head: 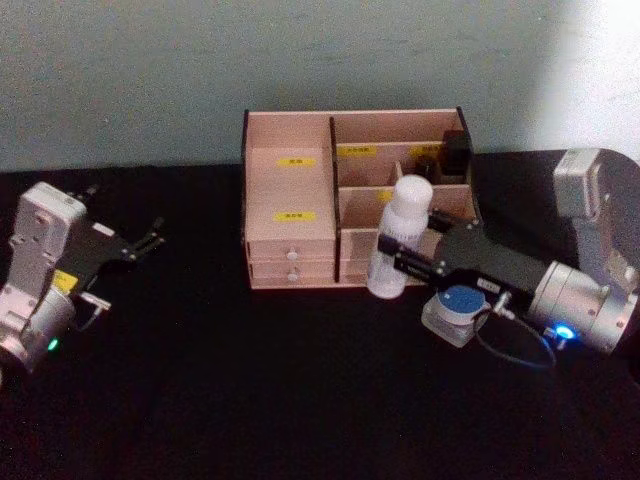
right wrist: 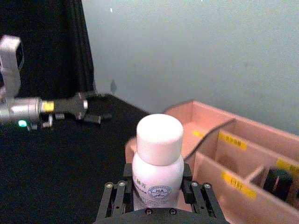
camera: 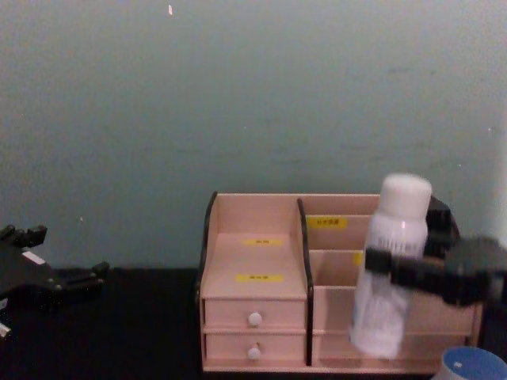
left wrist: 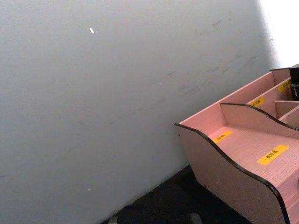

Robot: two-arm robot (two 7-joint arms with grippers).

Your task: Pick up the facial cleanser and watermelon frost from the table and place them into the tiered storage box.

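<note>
Right jaws clamp smooth white cylindrical facial cleanser; left jaws parted, far left.

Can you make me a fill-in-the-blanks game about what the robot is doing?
1. The right gripper grips the cleanser, whose cap is ___.
2. The jar has a ___ lid.
3. The box has ___ labels.

Missing words: white; blue; yellow.

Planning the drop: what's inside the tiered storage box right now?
Small black bottles stand in the tiered storage box's rear right compartments. The facial cleanser, held by the right gripper, covers part of the front right ones. Left gripper parked far left.
</note>
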